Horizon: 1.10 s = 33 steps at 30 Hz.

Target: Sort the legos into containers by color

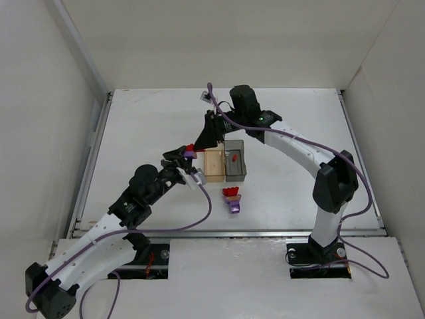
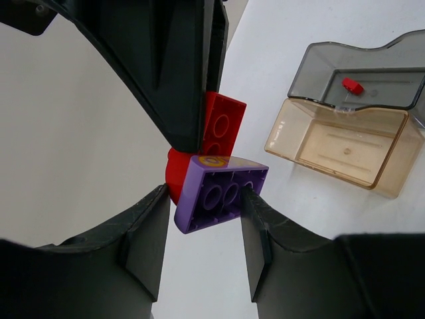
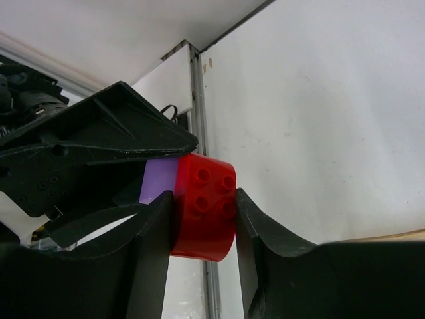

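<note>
The left claw (image 2: 206, 214) pinches a purple brick (image 2: 222, 199) between its two fingers. The brick is tilted and its hollow underside, with three round sockets, faces the left wrist camera. A red brick (image 3: 206, 193) is stuck to it. The right claw (image 3: 204, 212) is closed on this red brick from the other side, so the joined pair hangs between both claws. The red brick has a rounded side and four studs on the face toward the right wrist camera.

In the top view the pair is just left of the tan bin (image 1: 214, 163). The grey bin (image 1: 235, 170) touches the tan bin on its right and holds one small red piece (image 1: 235, 158). Nearer to the arms, a little heap (image 1: 232, 199) of red and purple bricks lies on the bench (image 1: 299, 133).
</note>
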Each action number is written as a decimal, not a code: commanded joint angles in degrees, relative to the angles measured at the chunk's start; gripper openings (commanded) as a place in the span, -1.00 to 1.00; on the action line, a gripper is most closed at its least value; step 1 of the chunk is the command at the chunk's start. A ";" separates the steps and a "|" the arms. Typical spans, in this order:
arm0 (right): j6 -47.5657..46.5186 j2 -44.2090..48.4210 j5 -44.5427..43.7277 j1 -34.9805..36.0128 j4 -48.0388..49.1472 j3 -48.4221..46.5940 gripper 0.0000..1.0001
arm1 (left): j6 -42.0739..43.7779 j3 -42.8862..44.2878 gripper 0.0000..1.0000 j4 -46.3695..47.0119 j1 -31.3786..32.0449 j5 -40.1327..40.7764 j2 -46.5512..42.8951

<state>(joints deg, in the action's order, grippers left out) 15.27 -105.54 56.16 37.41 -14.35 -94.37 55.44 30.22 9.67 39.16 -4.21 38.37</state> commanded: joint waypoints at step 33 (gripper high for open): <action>19.46 13.86 -51.58 5.57 6.18 10.69 -1.00 | -56.22 24.18 0.58 -17.85 -5.85 -0.10 20.25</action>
<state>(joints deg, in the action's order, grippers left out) 35.42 -95.50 8.58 42.02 -10.79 -85.21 3.70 50.81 -8.93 34.35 -0.69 57.93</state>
